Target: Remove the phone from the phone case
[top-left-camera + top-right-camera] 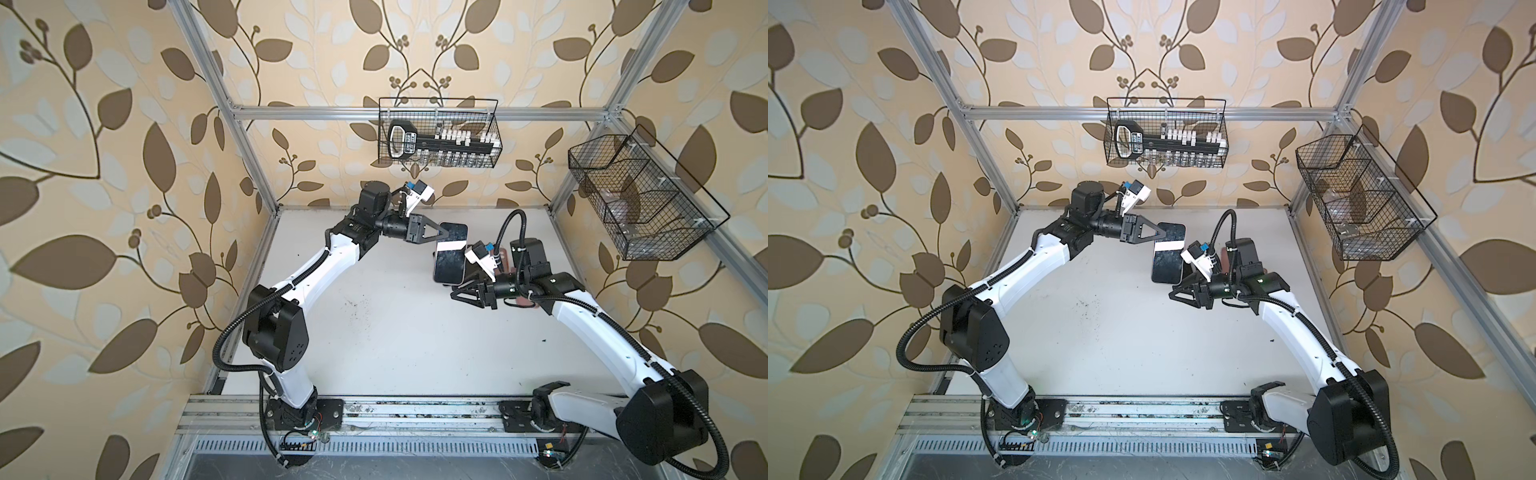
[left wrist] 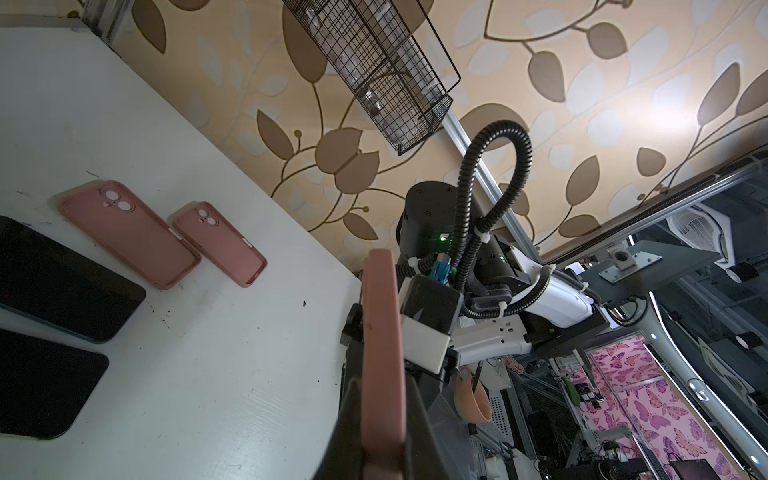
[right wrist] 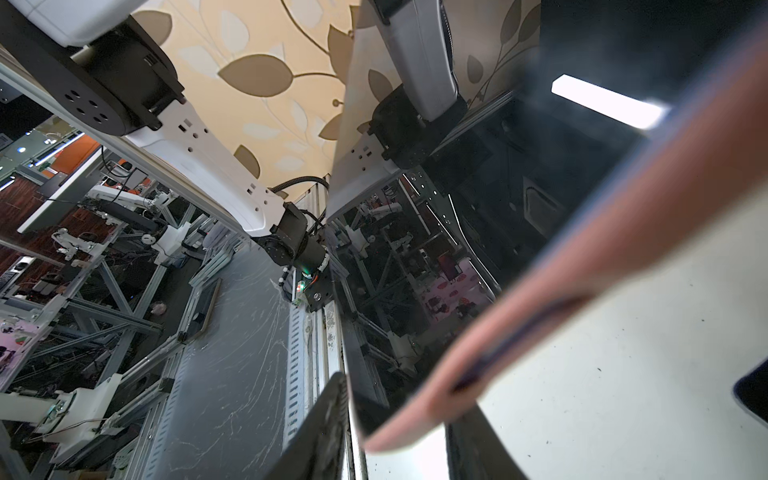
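Aloft hangs phone case [image 2: 382, 353]; empty cases [image 2: 129, 232], perhaps phones [image 2: 62, 278], litter the table [image 2: 249, 374].

The soft silicone phone case [image 2: 382, 353] is salmon pink, the glossy flat phone [image 1: 449, 259] black, the tabletop [image 1: 374, 332] white, the wallpaper [image 1: 332, 62] beige with brown leaves.

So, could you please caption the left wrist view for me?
Left gripper clamps a phone case edge-on; two empty cases and two phones lie on the table.

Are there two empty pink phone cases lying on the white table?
Yes, one empty pink phone case lies beside another pink case on the white table in the left wrist view.
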Robot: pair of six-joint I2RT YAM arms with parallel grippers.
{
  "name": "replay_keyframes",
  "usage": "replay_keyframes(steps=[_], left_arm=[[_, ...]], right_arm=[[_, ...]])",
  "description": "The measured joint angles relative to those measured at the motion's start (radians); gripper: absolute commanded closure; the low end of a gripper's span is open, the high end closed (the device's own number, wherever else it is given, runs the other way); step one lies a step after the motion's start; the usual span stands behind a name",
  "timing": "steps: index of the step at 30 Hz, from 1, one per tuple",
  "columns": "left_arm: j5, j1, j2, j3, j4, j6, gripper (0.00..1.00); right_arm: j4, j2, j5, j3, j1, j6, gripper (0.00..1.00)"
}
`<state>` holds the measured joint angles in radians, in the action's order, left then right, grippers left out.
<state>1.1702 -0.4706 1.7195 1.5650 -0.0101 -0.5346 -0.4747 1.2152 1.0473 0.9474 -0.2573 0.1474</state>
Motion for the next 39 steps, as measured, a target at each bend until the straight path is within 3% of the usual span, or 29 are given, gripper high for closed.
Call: replay_keyframes(steps=[18, 39], left_arm=[[0.001, 0.0, -0.02, -0.026, 0.005, 0.001, 1.0], [0.002, 0.0, -0.037, -0.032, 0.031, -0.001, 1.0]], right_arm=[[0.078, -0.017, 0.004, 0.003, 0.005, -0.039, 0.63], [0.076, -0.009, 0.09, 0.003, 0.018, -0.043, 0.87]])
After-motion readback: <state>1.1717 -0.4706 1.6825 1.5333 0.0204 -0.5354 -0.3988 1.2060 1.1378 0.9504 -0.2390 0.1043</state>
